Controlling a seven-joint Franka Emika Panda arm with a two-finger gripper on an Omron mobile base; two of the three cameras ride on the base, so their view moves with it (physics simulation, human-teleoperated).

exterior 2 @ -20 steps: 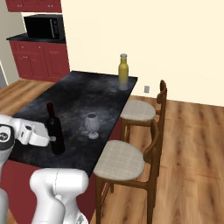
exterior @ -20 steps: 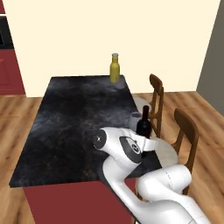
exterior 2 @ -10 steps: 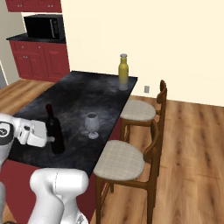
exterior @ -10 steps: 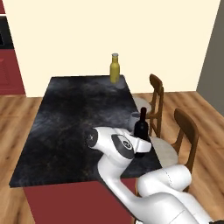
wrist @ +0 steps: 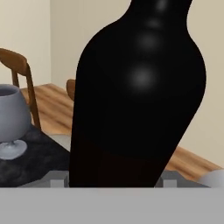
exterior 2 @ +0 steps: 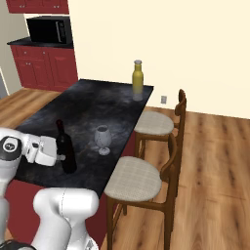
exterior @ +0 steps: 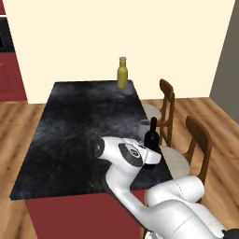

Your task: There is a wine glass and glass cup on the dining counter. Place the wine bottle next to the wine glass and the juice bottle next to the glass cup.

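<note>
standing wine bottle point(exterior 2: 65, 152) near dining counter point(exterior 2: 97, 110) edge, beside wine glass point(exterior 2: 102, 138).

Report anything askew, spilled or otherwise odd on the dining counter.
One thing stands out. The wine bottle is tilted in the gripper beside the upright wine glass. The juice bottle is upright at the counter's far end. No spills.

We see the wine bottle point(wrist: 138, 96) as glossy black glass with soft highlights on its shoulder. The dining counter point(exterior: 79, 121) has a polished black top veined in grey, like marble. The wine glass point(exterior 2: 102, 138) looks grey and smooth. The juice bottle point(exterior 2: 137, 78) is mustard yellow with a matt grey cap. At right, the chairs point(exterior 2: 168, 161) show varnished brown wood and woven cloth seats.
</note>
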